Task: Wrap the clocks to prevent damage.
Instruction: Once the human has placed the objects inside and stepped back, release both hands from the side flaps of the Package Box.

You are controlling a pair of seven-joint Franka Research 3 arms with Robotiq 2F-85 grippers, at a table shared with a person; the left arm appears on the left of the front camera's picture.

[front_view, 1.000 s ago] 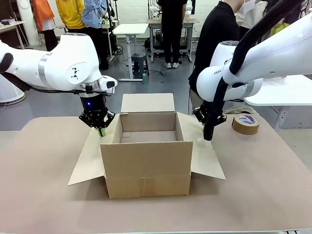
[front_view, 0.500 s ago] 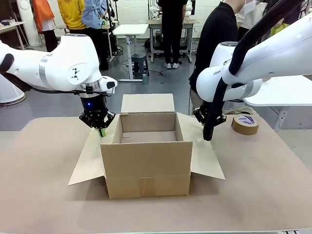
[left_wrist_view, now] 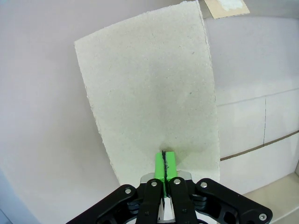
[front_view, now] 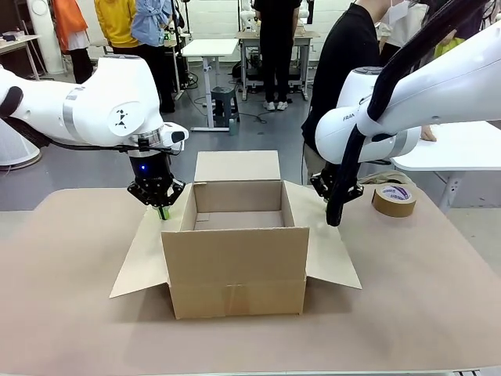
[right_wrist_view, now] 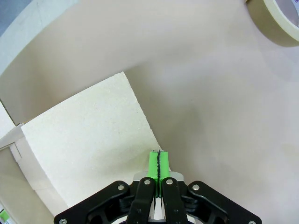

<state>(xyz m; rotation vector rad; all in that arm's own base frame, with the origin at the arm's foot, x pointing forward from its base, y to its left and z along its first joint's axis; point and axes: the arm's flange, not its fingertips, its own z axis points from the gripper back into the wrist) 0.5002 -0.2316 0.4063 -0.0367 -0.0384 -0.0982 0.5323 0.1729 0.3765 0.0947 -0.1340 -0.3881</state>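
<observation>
Inspector: Starting at the left. Found the left gripper (front_view: 162, 210) pointing down over the left flap (front_view: 145, 251), close to the fold. Green pads (left_wrist_view: 159, 165) pressed flat together, nothing pinched between. Cannot tell whether touching the card.

Clerk: And the middle?

Inspector: Noted one cardboard box (front_view: 235, 262) at the centre of the table (front_view: 63, 321), upright, open at the top, left and right flaps folded outward, back flap upright. Taped seam low on the front wall. Inner walls and part of the floor visible from the front — plain card.

Clerk: Further right?

Inspector: Found the right gripper (front_view: 334, 210) pointing down at the far part of the right flap (front_view: 333, 258), partly hidden in the front view behind a black cable (front_view: 352, 157). Jaws shut here as well, pads meeting, holding nothing. Tips just at the flap's edge, by the wrist view. Recorded beyond, towards the table's right side: a tape roll (front_view: 394, 199) lying flat, well apart from the box. Noted past the far edge a person (front_view: 348, 70) in black.
</observation>
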